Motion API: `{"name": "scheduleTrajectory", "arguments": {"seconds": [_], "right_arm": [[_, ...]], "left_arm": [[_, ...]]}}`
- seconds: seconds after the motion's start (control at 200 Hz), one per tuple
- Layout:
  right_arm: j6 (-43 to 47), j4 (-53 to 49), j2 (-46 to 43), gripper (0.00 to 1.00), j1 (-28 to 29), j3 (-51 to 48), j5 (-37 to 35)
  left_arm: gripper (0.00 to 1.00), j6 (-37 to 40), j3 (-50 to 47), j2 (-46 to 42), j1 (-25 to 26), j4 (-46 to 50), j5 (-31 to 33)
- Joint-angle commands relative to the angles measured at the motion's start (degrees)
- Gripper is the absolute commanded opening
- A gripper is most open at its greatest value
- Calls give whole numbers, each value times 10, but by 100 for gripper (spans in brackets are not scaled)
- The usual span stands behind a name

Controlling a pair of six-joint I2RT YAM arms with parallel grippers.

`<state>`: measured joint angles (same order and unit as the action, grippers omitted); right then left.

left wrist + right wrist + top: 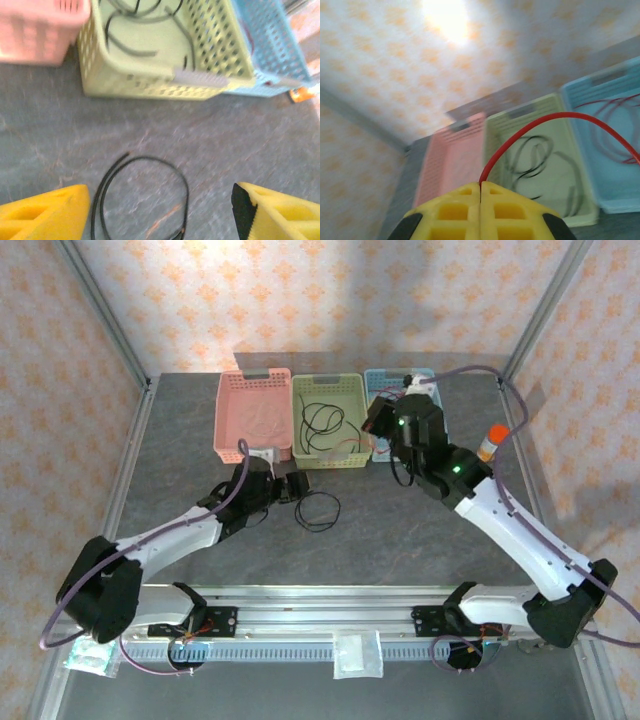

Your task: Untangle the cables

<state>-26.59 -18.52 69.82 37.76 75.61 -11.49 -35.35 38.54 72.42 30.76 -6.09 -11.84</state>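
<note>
Lying flat on the table [240,150], the black loop [142,192] sits just ahead of the left claw [160,220] and between its fingers [45,212], which stand wide apart and hold nothing. Its coil is two thin strands running side by side, near the left finger and well clear of the right one. It looks light, limp and a little springy, with a smooth sheath that could slip. The doubled strands on the loop's left side probably give the fullest bite, taken low against the table. Beyond the loop, further ahead of this claw, stands the green basket [140,82] with more black cables [145,50] lying loose in it. The right claw [480,186] is pinched shut on the red cable [540,120]. That cable springs up from the seam between the pads, arcs over to the claw's right and drops into the blue basket [615,185], where more red loops lie. Because the arc holds its shape in the air, the wire seems stiffer than string yet easy to lift. A slow pull should suit it, since the trailing loops may snag on each other or on the basket wall.
</note>
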Motion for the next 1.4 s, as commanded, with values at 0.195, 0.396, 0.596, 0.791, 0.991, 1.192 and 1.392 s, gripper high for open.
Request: {"name": "scheduleTrajectory", "arguments": {"seconds": [0.195,0.396,0.596,0.791,0.991,1.192,1.392], "right_arm": [[74,29,91,0,-140,27,-7],[120,76,198,0,-214,81,25],[167,80,326,0,-246,194,61],[191,36,445,0,-251,291,62],[177,-47,522,26,-252,345,141],[161,-36,487,39,-251,308,137],[166,-23,402,38,-236,246,123]], "left_arm": [[77,85,105,8,3,96,67],[77,108,210,90,3,98,38],[77,122,323,185,7,110,12],[77,127,381,251,18,122,10],[77,127,388,286,30,140,6],[77,113,345,270,33,133,12],[74,111,274,223,47,129,23]]}}
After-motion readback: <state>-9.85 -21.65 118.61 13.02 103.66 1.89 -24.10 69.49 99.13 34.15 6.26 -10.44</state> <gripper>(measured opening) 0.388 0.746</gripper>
